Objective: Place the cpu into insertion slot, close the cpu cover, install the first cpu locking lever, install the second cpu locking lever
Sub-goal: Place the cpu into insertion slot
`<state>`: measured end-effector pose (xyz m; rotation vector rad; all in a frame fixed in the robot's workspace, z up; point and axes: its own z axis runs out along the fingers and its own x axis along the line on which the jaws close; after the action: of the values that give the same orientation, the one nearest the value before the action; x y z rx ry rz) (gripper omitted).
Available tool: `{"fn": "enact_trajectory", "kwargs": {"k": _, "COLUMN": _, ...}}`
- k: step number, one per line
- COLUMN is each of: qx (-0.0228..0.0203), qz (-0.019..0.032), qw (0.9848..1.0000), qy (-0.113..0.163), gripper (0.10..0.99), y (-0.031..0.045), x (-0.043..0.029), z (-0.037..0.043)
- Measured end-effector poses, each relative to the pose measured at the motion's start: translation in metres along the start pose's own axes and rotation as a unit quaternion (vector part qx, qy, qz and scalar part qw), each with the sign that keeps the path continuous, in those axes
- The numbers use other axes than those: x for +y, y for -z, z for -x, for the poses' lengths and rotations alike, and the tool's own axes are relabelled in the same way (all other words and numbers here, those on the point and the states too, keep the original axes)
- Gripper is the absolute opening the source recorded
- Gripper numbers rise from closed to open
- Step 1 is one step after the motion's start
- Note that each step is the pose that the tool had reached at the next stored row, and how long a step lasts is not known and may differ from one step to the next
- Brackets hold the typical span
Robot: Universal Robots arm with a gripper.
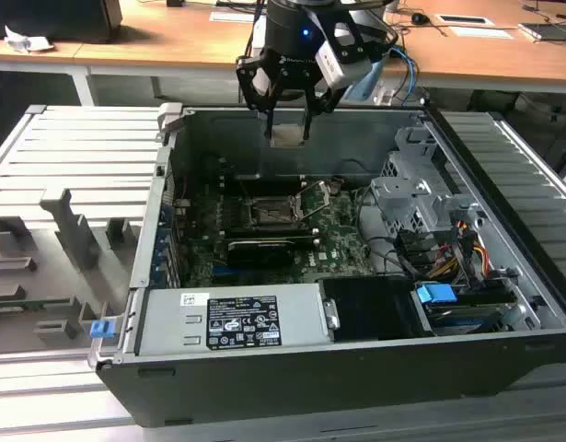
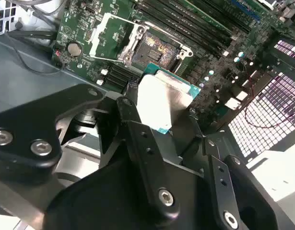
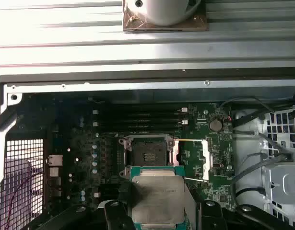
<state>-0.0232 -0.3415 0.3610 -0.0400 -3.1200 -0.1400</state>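
One gripper [image 1: 288, 130], clamped on the cpu [image 1: 287, 137], hangs above the uncovered insertion slot [image 1: 267, 214]; any tilt risks misseating.

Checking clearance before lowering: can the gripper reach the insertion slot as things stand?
Probably yes: the cpu cover lies open beside the insertion slot, leaving it bare below the gripper holding the cpu.

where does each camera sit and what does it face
exterior view: off the arm, looking down into the open case; pincer holds the cpu above the slot.
second wrist view: on the arm, looking past the pincer at cpu and slot.
first wrist view: on the arm, looking over pincer and cpu at the slot.
shared: cpu, slot.
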Motion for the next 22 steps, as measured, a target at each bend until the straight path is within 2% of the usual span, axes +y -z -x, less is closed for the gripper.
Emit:
{"fn": "enact_trajectory", "kwargs": {"k": 1, "qx": -0.0002, "qz": 0.0001, "qw": 1.0, "qy": -0.002, "gripper": 0.529, "y": 0.0, "x": 0.0, "z": 0.0}}
{"fn": "enact_trajectory", "kwargs": {"k": 5, "qx": -0.0034, "qz": 0.0007, "qw": 0.9992, "qy": -0.039, "gripper": 0.529, "y": -0.0003, "x": -0.0001, "z": 0.0}}
{"fn": "enact_trajectory", "kwargs": {"k": 10, "qx": -0.0036, "qz": 0.0008, "qw": 0.9991, "qy": -0.041, "gripper": 0.529, "y": -0.0028, "x": -0.0007, "z": 0.0001}}
{"fn": "enact_trajectory", "kwargs": {"k": 11, "qx": -0.0057, "qz": 0.0012, "qw": 0.9979, "qy": -0.065, "gripper": 0.529, "y": -0.0031, "x": -0.0007, "z": 0.0001}}
{"fn": "enact_trajectory", "kwargs": {"k": 12, "qx": -0.0061, "qz": 0.0014, "qw": 0.9976, "qy": -0.07, "gripper": 0.529, "y": -0.0033, "x": -0.0007, "z": 0.0001}}
{"fn": "enact_trajectory", "kwargs": {"k": 15, "qx": -0.007, "qz": 0.0017, "qw": 0.9969, "qy": -0.078, "gripper": 0.529, "y": -0.0041, "x": -0.0008, "z": 0.0001}}
{"fn": "enact_trajectory", "kwargs": {"k": 22, "qx": -0.007, "qz": 0.0015, "qw": 0.9968, "qy": -0.08, "gripper": 0.529, "y": -0.0061, "x": -0.001, "z": 0.0001}}
